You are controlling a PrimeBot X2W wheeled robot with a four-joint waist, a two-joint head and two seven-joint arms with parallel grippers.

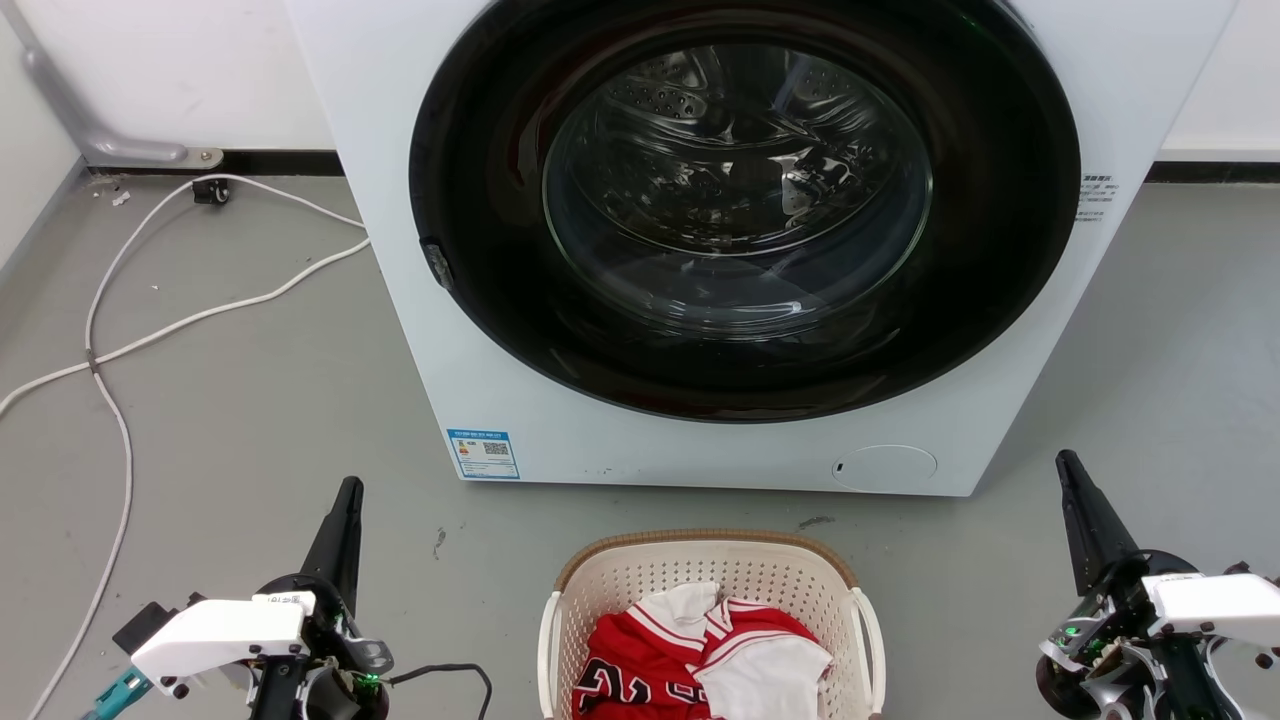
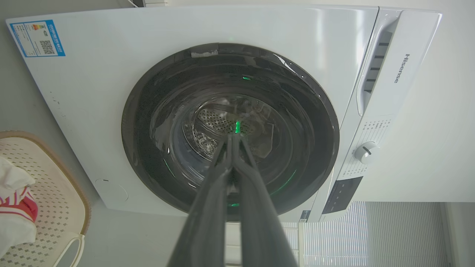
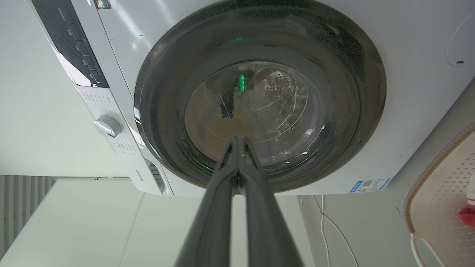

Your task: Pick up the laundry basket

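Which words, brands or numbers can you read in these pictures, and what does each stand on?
"Hisense": on the drawer front of the washing machine.
Blue sticker on the machine's front: QR code, print too small to read.
Control panel: print too small to read.
Red jersey in the laundry basket: black lettering, partly hidden, unreadable.

We note the laundry basket (image 1: 620, 585): matt perforated plastic, woven-look rim; washing machine (image 1: 560, 420): glossy enamel, glass door; floor (image 1: 250, 400) matt.
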